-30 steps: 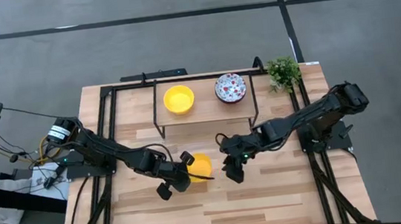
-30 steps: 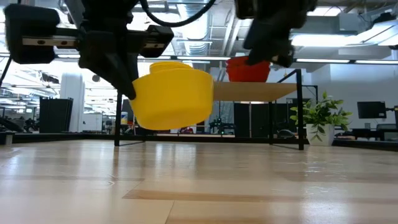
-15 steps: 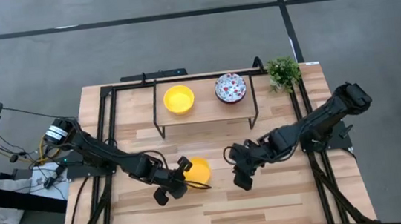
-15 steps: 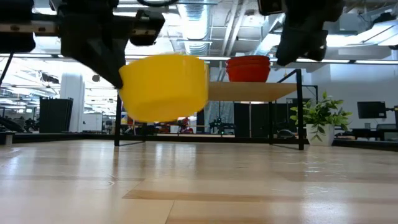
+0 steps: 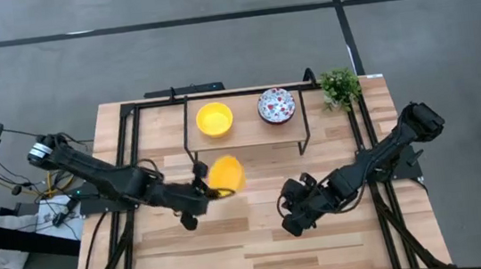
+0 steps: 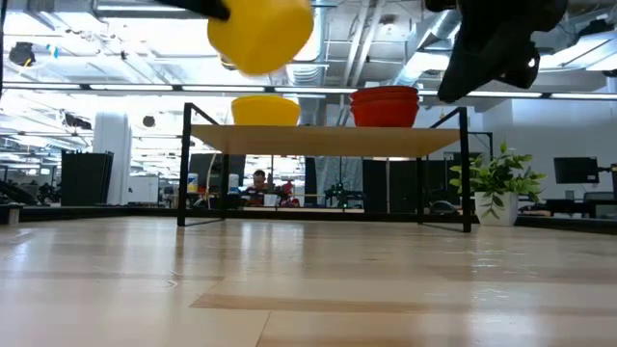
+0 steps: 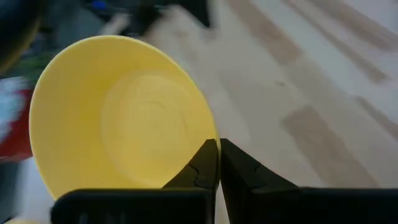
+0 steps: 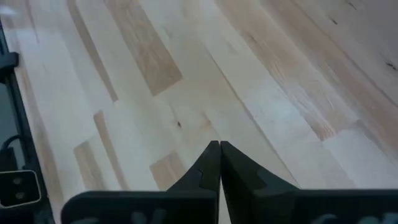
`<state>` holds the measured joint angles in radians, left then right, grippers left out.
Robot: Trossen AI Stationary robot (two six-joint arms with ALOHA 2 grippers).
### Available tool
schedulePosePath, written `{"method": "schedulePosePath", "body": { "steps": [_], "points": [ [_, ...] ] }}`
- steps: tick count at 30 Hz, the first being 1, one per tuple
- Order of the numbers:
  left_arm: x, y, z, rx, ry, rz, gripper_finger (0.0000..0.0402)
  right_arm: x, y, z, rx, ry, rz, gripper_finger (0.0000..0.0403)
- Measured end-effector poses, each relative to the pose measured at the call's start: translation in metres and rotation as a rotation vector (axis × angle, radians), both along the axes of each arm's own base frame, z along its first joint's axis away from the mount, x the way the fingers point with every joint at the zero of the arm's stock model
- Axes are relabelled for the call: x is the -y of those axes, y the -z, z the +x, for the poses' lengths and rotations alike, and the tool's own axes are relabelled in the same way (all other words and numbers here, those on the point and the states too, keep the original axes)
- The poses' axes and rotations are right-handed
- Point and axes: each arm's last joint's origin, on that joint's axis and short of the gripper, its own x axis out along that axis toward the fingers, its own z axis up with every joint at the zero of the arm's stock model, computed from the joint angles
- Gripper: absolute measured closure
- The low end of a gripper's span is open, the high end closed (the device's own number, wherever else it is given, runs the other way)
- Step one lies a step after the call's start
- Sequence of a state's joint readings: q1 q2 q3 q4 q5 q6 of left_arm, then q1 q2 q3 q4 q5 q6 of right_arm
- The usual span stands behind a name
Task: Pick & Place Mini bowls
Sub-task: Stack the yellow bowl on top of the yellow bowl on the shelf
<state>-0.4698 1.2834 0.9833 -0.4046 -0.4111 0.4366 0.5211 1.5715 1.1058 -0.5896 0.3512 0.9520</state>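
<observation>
We carry yellow bowl (image 5: 225, 175) in left tool (image 5: 203, 190), pinched on rim, high over worktop (image 5: 261, 249). Right tool (image 5: 291, 225) clenched, empty. Next: set bowl gently on shelf (image 5: 245, 132) stack.

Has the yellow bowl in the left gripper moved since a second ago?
Yes. The held yellow bowl has risen from below the shelf to above it, carried by the left gripper.
</observation>
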Motion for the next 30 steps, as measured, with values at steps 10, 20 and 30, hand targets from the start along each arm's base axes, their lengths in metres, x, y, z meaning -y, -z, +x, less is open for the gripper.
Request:
{"method": "schedulePosePath", "body": {
  "steps": [10,20,30],
  "points": [
    [-0.036,-0.036,-0.022,0.202,-0.397,0.058,0.0393,-0.01,0.028,0.019,0.014,0.026,-0.003,0.0402],
    [-0.083,-0.065,-0.002,-0.05,-0.486,-0.048,0.0394,-0.006,0.056,0.037,-0.012,0.076,0.013,0.0402],
    [-0.134,-0.085,0.026,-0.175,-0.541,0.074,0.0393,0.009,0.06,0.044,-0.039,0.069,-0.021,0.0402]
  ]
}}
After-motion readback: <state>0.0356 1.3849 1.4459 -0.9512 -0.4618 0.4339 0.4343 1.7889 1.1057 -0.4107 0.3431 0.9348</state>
